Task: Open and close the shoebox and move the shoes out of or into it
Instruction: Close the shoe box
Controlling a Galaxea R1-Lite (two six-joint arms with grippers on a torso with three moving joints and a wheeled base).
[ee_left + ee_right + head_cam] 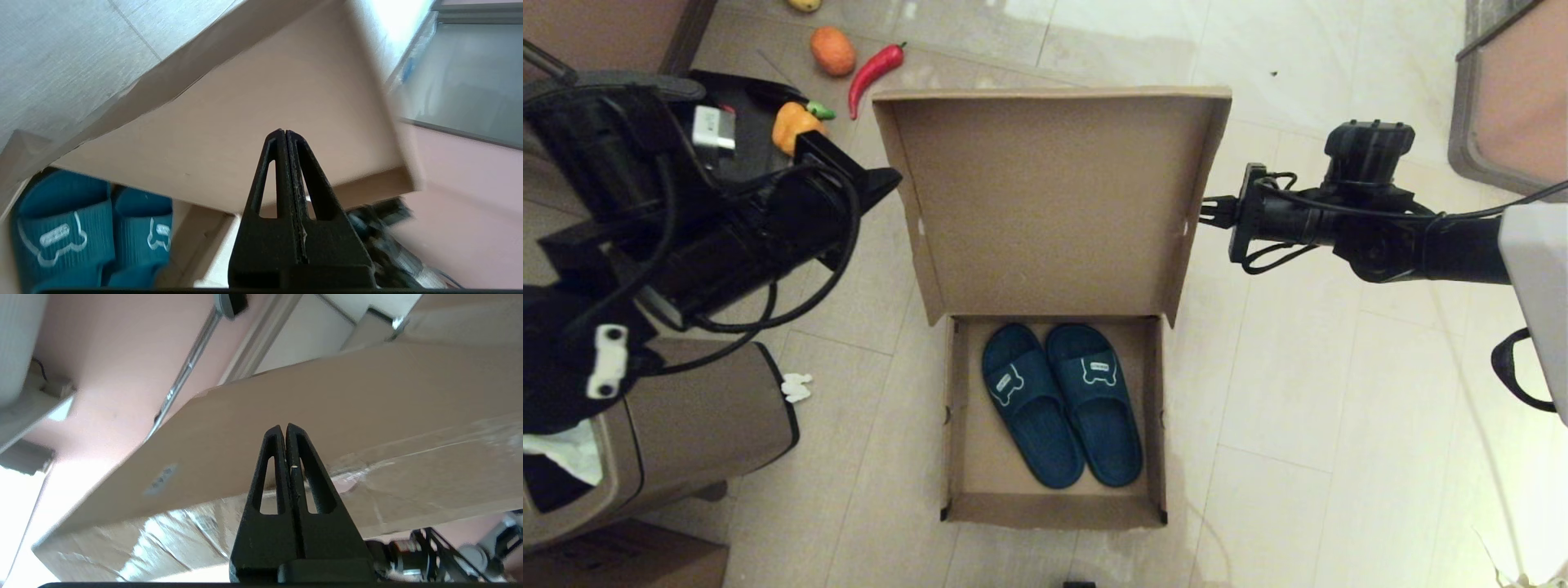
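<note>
the shoebox (pixel 1054 498) sat on the floor in the middle with its lid (pixel 1049 204) standing open at the far side, and the shoes (pixel 1058 404) lay side by side inside it, toes toward the near wall. the left gripper (pixel 284 134) hung beside the lid's left edge and the right gripper (pixel 284 428) beside its right edge, both pinched tight on nothing. whichever step it was, lifting the shoes needed the fingers spread first, and closing needed an even push on both edges.
</note>
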